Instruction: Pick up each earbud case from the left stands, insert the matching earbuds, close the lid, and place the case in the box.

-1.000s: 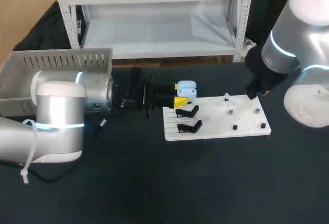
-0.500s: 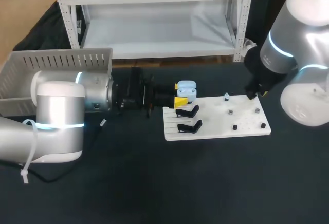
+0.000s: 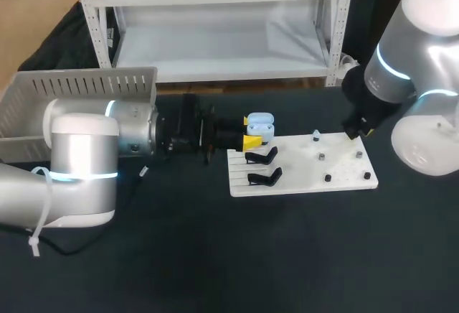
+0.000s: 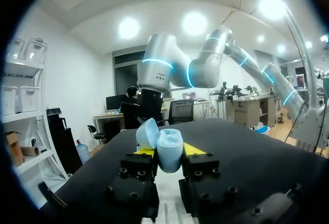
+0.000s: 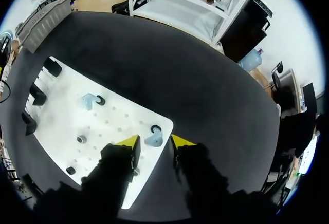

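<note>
Left wrist view, left hand (image 4: pixel 169 150) clamping open blue earbud case (image 4: pixel 169 156)

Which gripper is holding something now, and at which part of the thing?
The left gripper holds the blue earbud case by the two sides of its lower body. The right gripper holds nothing.

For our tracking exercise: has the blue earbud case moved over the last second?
No. The blue earbud case keeps its place beside the white board's far left corner.

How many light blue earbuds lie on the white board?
2 earbuds: one near the middle of the board, one at its edge, just ahead of the right claw. More may be hidden.
</note>
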Tool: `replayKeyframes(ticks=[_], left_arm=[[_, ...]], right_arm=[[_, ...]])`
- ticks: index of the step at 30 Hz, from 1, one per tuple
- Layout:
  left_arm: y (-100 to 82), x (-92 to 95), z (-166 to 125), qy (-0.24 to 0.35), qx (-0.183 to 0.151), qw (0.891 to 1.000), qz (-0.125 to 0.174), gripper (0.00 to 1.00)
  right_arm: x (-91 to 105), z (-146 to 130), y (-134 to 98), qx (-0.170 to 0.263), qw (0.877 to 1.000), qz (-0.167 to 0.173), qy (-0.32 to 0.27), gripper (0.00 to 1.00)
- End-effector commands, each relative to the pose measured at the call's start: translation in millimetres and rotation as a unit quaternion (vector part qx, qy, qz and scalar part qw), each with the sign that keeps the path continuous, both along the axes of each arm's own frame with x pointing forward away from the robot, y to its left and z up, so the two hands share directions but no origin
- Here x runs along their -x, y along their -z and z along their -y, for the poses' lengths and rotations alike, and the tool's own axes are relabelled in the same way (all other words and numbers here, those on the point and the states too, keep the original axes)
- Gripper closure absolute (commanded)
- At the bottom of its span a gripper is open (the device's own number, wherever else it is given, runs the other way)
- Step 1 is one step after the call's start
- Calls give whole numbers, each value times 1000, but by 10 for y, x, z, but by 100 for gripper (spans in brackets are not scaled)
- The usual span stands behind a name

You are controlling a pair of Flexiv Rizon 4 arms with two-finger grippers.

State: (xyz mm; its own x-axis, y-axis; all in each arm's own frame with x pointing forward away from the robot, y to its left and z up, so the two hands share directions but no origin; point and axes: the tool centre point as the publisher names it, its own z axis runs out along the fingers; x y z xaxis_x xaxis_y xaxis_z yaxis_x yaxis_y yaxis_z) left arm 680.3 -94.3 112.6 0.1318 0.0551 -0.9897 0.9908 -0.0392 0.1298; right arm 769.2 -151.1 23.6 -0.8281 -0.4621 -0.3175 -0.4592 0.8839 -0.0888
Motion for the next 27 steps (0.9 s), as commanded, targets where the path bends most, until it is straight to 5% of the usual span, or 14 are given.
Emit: replayKeyframes(ticks=[1,6,14,27], left_arm=[[4,1,2,-1,1,1000,1,100],[4,1,2,-1,1,1000,1,100],[4,1,2,-1,1,1000,1,100],[4,1,2,-1,1,1000,1,100]], right_arm=[[-4,-5,7,1,1000,-1,0,65],[-11,-9,21,0,1000,-1,0,68],[-4,-19,12,2,1000,0,-3,100],[194,-20,-344,14,1000,25,-10,100]])
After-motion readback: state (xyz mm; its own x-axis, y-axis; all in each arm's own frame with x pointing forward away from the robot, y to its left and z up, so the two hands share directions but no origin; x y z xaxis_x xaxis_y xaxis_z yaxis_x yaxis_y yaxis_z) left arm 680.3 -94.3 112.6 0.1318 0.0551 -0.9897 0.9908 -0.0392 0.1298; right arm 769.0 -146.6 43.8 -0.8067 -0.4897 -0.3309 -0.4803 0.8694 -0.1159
